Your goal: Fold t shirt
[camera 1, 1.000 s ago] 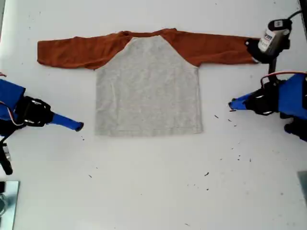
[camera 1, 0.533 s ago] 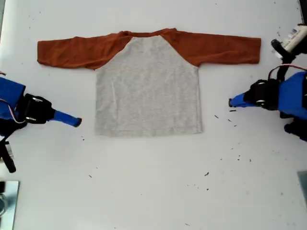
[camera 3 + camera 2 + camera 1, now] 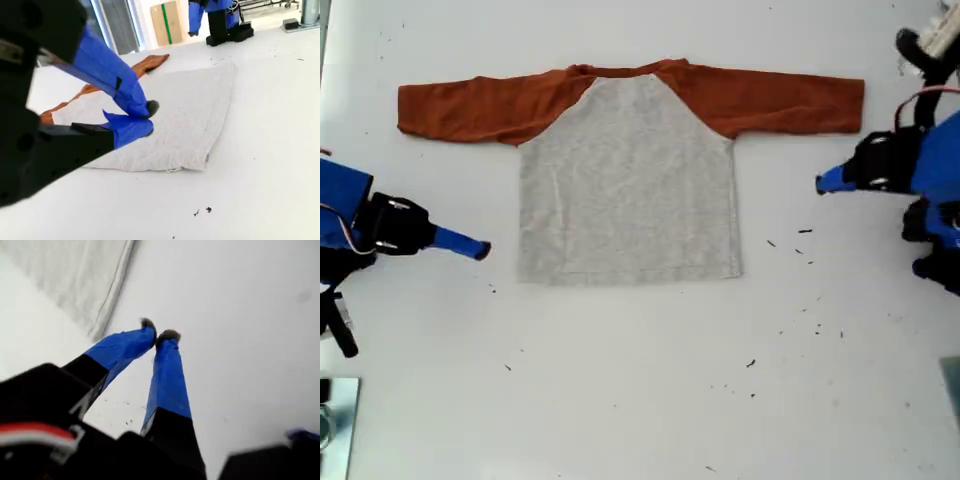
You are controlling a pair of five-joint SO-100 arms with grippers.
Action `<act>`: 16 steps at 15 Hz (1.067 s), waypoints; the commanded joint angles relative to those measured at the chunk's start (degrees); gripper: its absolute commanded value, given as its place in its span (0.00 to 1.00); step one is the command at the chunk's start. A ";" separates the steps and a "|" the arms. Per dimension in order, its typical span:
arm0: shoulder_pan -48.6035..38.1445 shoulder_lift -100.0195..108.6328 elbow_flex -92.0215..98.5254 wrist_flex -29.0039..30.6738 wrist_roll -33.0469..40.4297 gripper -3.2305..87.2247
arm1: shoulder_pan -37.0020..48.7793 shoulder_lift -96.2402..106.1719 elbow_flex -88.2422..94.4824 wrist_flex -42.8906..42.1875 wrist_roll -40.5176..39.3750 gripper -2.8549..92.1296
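Small raglan t shirt (image 3: 625, 180), light heather-grey body, rust-orange long sleeves and collar, lies flat on the white surface (image 3: 640, 380), sleeves spread out to both sides. My first hand (image 3: 820, 183) is at the exterior view's right, clenched with the blue tips together, empty, apart from the shirt below the sleeve end. My second hand (image 3: 482, 249) is at the exterior view's left, also clenched and empty, near the hem corner but not touching.
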 commanded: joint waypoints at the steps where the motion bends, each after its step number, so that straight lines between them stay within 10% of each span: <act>1: -0.35 0.44 0.62 0.09 0.44 0.03 | 15.21 -16.44 -28.56 10.20 -14.68 0.07; 4: -0.09 0.44 0.70 0.09 0.53 0.03 | 31.73 -27.60 -42.71 14.33 -28.74 0.07; 8: -0.18 0.44 0.70 0.09 0.62 0.03 | 41.31 -35.07 -41.66 11.78 -37.97 0.46; 16: -0.62 0.35 0.70 0.09 0.70 0.03 | 50.54 -46.58 -0.35 -38.50 -49.75 0.38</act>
